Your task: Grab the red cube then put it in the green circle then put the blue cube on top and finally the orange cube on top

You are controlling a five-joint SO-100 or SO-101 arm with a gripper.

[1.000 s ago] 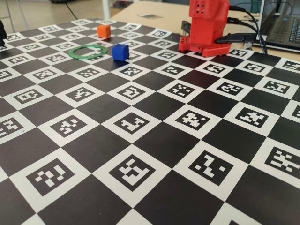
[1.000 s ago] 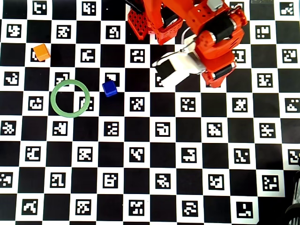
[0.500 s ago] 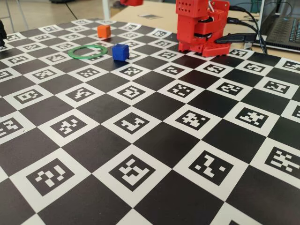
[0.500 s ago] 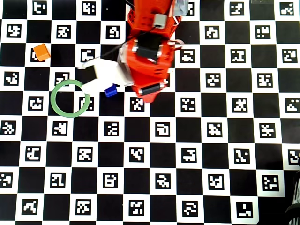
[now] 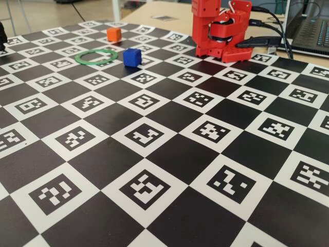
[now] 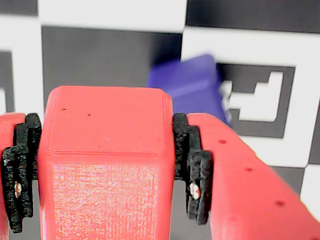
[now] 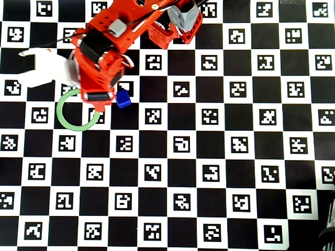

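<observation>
Red cube (image 6: 105, 150) clamped in the gripper (image 6: 105, 165), carried high.
Green circle (image 7: 65, 121) sits at the left of the overhead frame, under the wrist.

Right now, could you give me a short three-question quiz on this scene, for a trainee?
1. True or false: the claw is shut on the red cube.
2. Which cube on the board is nearer the green circle? A: the blue cube. B: the orange cube.
3. What lies inside the green circle in the fixed view?
Key: 1 true; 2 A; 3 nothing.
</observation>
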